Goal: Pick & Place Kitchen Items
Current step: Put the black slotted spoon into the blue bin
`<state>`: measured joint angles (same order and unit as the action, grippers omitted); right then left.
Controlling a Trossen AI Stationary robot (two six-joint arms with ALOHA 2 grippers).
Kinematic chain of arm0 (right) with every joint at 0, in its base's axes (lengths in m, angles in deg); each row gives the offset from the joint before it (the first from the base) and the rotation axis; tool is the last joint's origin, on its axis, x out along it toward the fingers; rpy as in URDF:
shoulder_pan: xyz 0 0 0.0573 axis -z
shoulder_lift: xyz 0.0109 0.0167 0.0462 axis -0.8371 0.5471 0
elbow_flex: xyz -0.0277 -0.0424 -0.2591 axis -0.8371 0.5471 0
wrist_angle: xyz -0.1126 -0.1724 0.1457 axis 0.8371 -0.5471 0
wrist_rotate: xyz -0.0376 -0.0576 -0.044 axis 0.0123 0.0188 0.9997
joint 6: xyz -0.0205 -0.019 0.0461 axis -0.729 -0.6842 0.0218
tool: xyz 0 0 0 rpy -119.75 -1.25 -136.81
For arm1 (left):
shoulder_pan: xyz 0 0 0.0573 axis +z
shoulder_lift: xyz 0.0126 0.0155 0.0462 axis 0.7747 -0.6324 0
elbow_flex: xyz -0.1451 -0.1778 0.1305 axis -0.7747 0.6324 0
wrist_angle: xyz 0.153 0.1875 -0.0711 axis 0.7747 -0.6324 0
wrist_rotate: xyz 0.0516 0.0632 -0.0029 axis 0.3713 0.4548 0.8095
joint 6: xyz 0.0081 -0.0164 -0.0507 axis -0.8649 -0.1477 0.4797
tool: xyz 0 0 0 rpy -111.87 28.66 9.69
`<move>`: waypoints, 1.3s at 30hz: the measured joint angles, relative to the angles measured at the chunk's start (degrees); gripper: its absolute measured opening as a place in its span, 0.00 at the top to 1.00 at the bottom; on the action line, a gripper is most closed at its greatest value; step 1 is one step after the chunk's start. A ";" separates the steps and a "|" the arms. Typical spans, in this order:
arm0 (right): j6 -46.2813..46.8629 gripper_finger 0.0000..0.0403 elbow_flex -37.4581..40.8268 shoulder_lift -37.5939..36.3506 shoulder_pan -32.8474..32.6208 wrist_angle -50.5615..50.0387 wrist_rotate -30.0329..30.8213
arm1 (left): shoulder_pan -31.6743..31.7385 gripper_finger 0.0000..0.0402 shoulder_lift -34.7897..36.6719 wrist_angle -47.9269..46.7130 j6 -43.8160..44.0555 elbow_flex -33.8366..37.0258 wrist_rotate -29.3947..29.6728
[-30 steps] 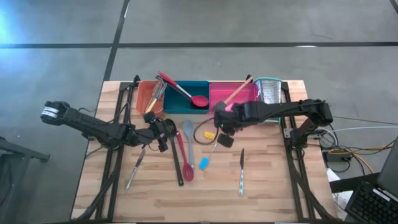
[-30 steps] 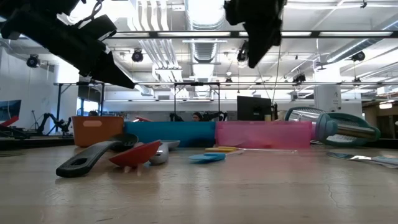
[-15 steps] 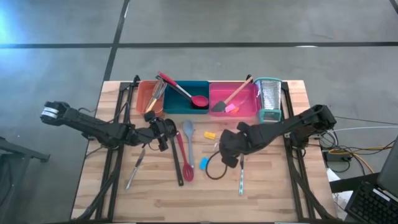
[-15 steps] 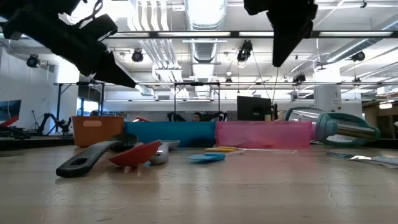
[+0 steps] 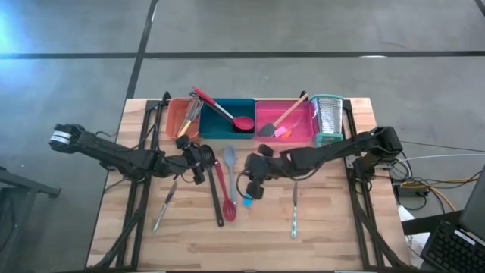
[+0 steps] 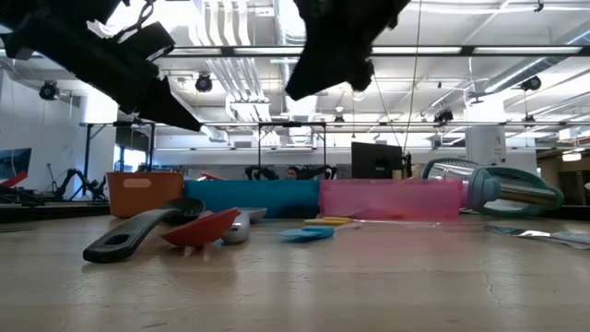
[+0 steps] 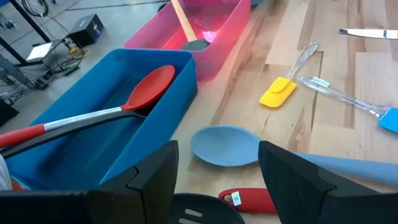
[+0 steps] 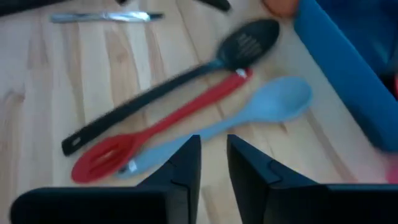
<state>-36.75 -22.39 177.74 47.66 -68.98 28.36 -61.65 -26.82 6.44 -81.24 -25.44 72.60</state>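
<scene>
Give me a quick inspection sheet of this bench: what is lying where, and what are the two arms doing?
Surface: wooden table, bare at the near edge.
Job's things: grey spoon, red slotted spoon and black spoon lie side by side mid-table; a knife right of them; a red spoon in the teal tray.
Clutter: metal grater beside the pink tray.
Grippers: left pincer open above the spoons; right pincer nearly closed, empty, just right of the grey spoon.
Cables: bundle off the table's right edge.
Surroundings: concrete floor.
</scene>
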 joint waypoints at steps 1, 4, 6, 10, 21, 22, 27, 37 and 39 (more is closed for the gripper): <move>-1.91 0.81 -0.02 0.57 0.60 1.74 -1.46 | 0.00 0.43 -0.01 -0.11 0.21 0.00 0.00; -10.51 0.76 -0.82 2.25 1.89 3.38 -5.84 | 0.00 0.43 -0.01 -0.70 0.46 0.00 -0.02; -15.83 0.73 -1.98 3.65 2.43 3.62 -7.64 | 0.00 0.43 -0.01 -1.25 0.69 0.00 -0.02; -21.24 0.68 -3.37 5.95 3.53 3.64 -7.91 | 0.00 0.43 0.00 -1.74 1.03 0.00 0.07; 9.69 0.66 -5.00 14.22 7.08 6.92 -7.18 | -0.04 0.43 -0.01 -2.38 2.92 0.00 0.13; 10.33 0.66 -5.34 15.29 7.07 6.69 -7.33 | -0.04 0.43 -0.01 -2.59 3.01 0.00 0.15; 12.69 0.69 -8.31 20.36 7.55 6.63 -7.84 | -0.04 0.43 -0.01 -3.15 3.24 0.00 0.14; -20.36 0.76 -14.35 22.06 7.16 0.71 -10.82 | -0.03 0.43 -0.01 -3.68 3.20 0.00 0.15; -31.49 0.77 -15.60 22.06 6.97 -2.57 -10.68 | 0.00 0.43 0.01 -3.70 2.81 0.00 0.39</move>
<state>-68.24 -37.99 199.80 54.63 -71.54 17.68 -61.65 -26.81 2.74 -78.43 -25.44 72.99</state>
